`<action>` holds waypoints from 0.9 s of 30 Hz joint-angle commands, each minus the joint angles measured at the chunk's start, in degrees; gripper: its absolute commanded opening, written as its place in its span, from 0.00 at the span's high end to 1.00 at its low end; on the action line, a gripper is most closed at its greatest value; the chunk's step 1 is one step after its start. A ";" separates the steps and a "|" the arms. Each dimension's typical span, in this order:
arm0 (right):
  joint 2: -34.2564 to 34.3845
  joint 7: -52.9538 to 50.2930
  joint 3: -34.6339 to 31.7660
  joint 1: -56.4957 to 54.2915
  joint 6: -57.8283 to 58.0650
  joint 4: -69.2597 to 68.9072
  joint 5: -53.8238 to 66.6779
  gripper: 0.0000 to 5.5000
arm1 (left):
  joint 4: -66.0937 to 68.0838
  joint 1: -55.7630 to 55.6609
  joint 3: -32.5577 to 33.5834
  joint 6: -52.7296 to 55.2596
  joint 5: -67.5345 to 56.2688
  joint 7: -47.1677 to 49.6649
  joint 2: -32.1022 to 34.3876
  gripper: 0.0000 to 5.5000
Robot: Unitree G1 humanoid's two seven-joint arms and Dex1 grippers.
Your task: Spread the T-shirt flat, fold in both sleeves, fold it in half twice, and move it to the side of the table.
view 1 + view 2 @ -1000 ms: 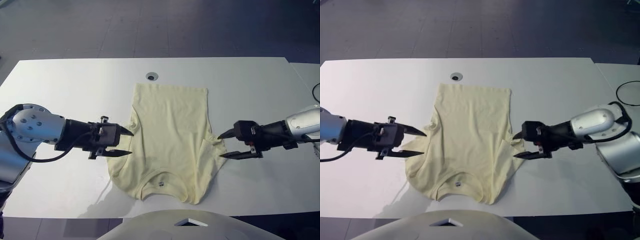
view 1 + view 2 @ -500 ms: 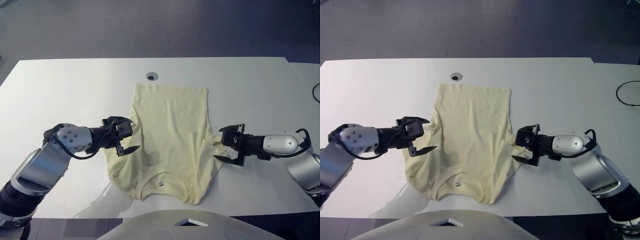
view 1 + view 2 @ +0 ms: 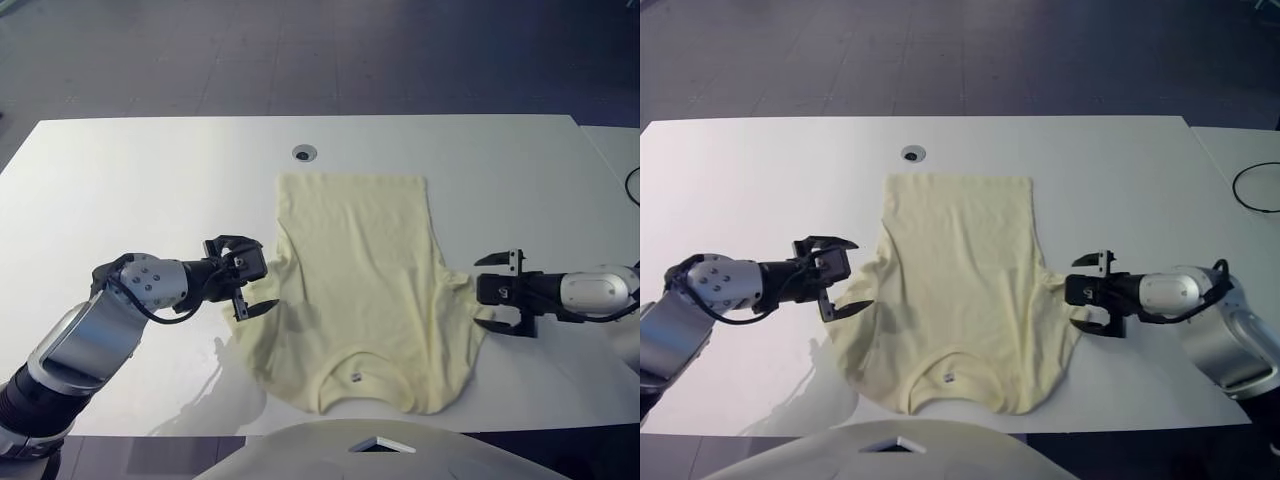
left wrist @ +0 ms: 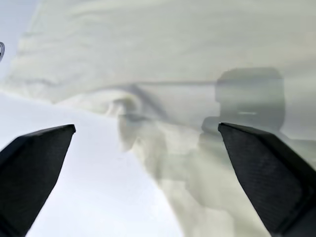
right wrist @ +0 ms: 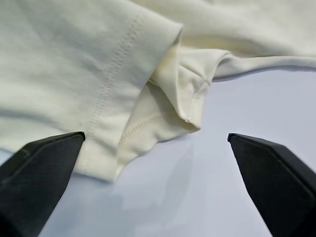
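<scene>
Both T-shirt [image 3: 365,265] side edges flanked: left gripper [image 3: 266,272], right gripper [image 3: 480,292] agape

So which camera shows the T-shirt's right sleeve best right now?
The right wrist view: the right sleeve lies close up ahead of the open right end effector, hem stitching and folded-under edge plain. Both eye views show it as a small bunched flap at the T-shirt's edge. The left wrist view shows the opposite side.

Left wrist: left gripper [image 4: 146,129] at the T-shirt [image 4: 163,44] edge.
You see both dark fingers [image 4: 34,168] spread wide apart. Rumpled pale-yellow cloth lies between them on the white table [image 4: 74,207], with a shadow [image 4: 249,96] on it.
</scene>
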 commanded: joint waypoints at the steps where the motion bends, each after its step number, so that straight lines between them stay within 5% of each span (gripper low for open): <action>1: -1.04 1.16 -2.35 3.78 2.68 -0.89 0.03 0.02 | -2.04 3.26 0.68 2.95 1.09 2.29 0.36 0.02; 11: 7.94 -4.42 -7.66 -3.88 10.27 -2.34 2.60 0.02 | -1.38 4.86 1.29 5.06 -0.07 5.03 -3.21 0.02; 18: 12.27 -6.85 -5.52 -8.53 12.38 -1.46 1.99 0.02 | 5.69 6.27 -2.94 2.39 4.11 6.94 -3.07 0.02; 27: 3.79 0.86 -11.48 2.01 10.46 -4.13 3.65 0.02 | 10.92 10.88 -3.22 -1.69 7.38 7.94 -1.77 0.02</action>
